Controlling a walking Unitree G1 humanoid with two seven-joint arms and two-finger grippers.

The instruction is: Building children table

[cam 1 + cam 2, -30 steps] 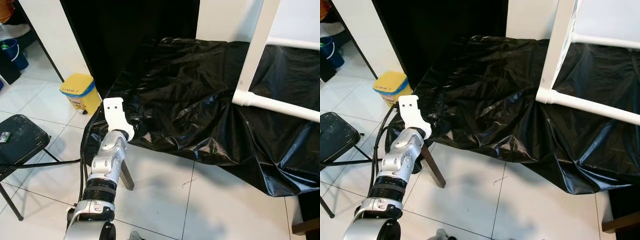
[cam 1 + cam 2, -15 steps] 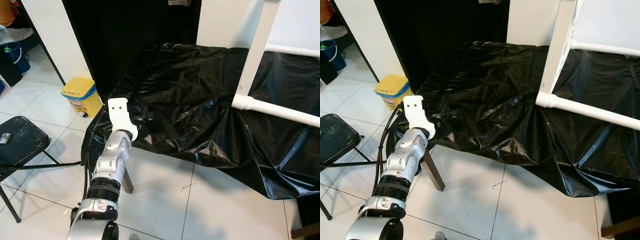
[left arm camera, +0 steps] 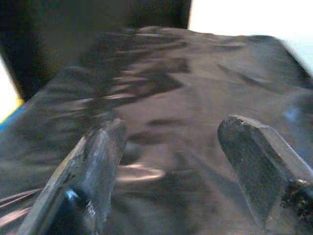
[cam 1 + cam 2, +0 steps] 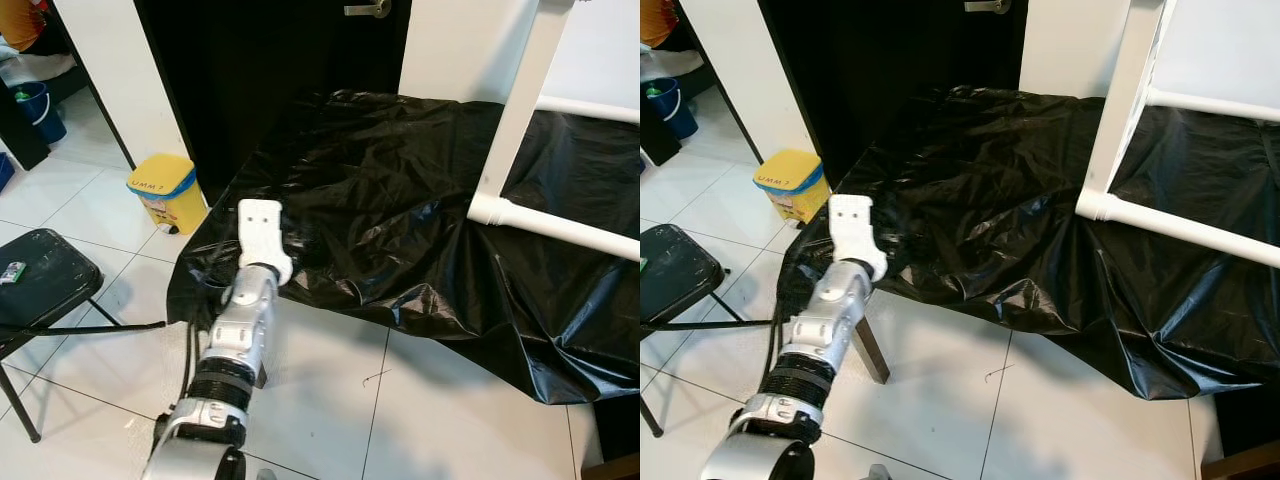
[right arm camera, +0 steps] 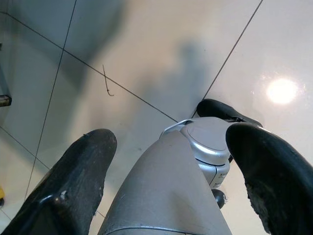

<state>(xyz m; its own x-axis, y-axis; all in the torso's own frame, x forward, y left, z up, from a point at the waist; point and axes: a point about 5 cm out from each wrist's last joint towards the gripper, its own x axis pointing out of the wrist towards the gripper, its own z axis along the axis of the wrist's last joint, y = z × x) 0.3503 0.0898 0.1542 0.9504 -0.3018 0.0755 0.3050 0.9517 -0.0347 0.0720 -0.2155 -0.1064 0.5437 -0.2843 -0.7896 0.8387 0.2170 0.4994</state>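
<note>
A white table frame stands at the right on a crumpled black plastic sheet [image 4: 400,210], with an upright leg [image 4: 522,110] and a round lower rail [image 4: 565,225]. My left arm [image 4: 245,335] reaches forward to the sheet's near left edge, its white wrist mount [image 4: 262,235] hiding the fingers from above. In the left wrist view my left gripper [image 3: 171,129] is open just above the shiny black sheet [image 3: 161,73], nothing between its fingers. My right gripper [image 5: 171,139] hangs open over the floor tiles, looking down at my own silver leg [image 5: 195,152].
A yellow bin [image 4: 165,188] stands by the dark doorway [image 4: 260,70] at the left. A black folding chair [image 4: 40,285] is at the near left, a blue bucket [image 4: 38,105] further back. A brown wooden leg [image 4: 870,350] and cables lie under my left arm.
The head camera has shifted a little. My left arm has moved only slightly, and its wrist still sits over the edge of the black sheet.
</note>
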